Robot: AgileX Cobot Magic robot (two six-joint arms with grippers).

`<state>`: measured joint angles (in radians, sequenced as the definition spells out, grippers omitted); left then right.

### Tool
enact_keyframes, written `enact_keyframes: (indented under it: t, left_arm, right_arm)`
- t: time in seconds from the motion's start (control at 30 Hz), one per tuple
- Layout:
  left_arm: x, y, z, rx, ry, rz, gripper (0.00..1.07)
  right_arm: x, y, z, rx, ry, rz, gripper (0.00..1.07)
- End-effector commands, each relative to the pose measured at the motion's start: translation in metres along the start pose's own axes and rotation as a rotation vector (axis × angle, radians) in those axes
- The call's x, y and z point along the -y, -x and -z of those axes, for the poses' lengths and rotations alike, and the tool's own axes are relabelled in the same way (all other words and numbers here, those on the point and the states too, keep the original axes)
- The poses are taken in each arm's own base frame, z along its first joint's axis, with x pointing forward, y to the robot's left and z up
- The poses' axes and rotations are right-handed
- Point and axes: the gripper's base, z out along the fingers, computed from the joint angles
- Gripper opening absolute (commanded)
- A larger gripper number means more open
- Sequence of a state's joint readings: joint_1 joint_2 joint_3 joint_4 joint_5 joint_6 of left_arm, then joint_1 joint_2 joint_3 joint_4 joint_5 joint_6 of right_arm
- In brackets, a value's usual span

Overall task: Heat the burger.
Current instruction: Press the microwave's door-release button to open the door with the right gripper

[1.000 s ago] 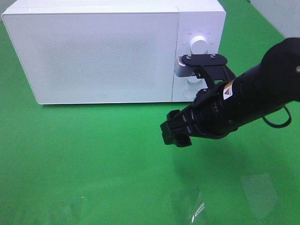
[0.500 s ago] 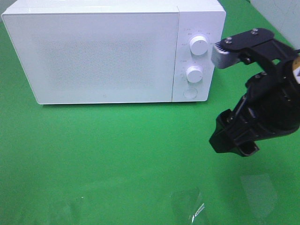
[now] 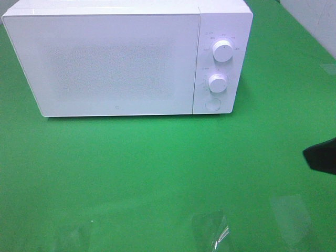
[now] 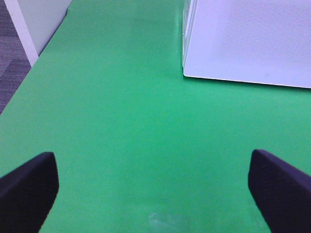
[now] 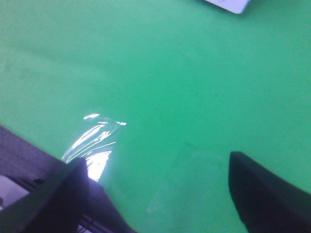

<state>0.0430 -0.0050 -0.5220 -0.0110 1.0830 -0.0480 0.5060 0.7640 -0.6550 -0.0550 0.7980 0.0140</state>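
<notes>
The burger is out of view in every frame. A white microwave (image 3: 126, 58) stands at the back of the green table with its door shut; two knobs (image 3: 223, 51) and a round button sit on its right panel. Its front corner shows in the left wrist view (image 4: 248, 43). Only a dark tip of my right arm (image 3: 321, 155) shows at the exterior view's right edge. My right gripper (image 5: 160, 194) is open over bare green cloth. My left gripper (image 4: 155, 194) is open over the cloth, in front of the microwave's left corner; it is outside the exterior view.
The green cloth (image 3: 131, 173) covers the table. Clear tape patches (image 3: 210, 231) glint near the front edge. The table's left edge with grey floor (image 4: 12, 63) and a white post shows in the left wrist view.
My right arm has pulled back from the microwave's control panel to the right and nearly left the exterior view. The microwave has not moved.
</notes>
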Motion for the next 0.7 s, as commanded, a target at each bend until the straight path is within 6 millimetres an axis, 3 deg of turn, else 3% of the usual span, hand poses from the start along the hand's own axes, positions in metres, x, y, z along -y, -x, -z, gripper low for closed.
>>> enact_keyframes:
  t: [0.03,0.27,0.7]
  left_arm:
    - [0.000,-0.001,0.001,0.024,-0.003,0.008,0.98]
    - [0.000,-0.001,0.001,0.024,-0.003,0.008,0.98]
    - [0.000,-0.001,0.001,0.024,-0.003,0.008,0.98]
  right_arm:
    - [0.010,-0.008,0.012,0.026,-0.052,-0.052,0.76]
    - [0.021,-0.041,0.046,0.150,-0.202,-0.184,0.76]
    - [0.011,-0.090,0.068,0.259,-0.367,-0.326,0.76]
